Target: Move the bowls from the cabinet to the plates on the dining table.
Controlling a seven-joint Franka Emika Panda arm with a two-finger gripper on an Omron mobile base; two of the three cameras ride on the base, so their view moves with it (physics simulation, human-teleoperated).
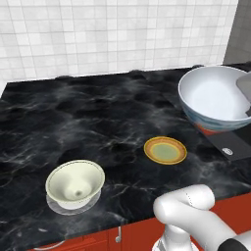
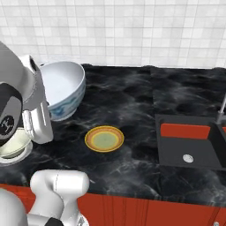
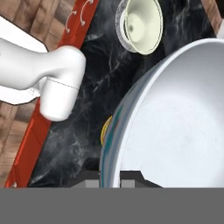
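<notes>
Hand view: fingers (image 3: 110, 176) pinch white bowl (image 3: 175, 118), hiding most of orange plate (image 3: 105, 129).

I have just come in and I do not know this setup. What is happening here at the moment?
The robot arm is carrying the white bowl above the black marble table; its pincer is shut on the bowl's rim. The orange plate is bare, and in both base views the bowl hangs to one side of it, not yet over it. The cream bowl already sits on the pale glassy plate near the table's front edge. So one bowl is placed and the second is on its way.
</notes>
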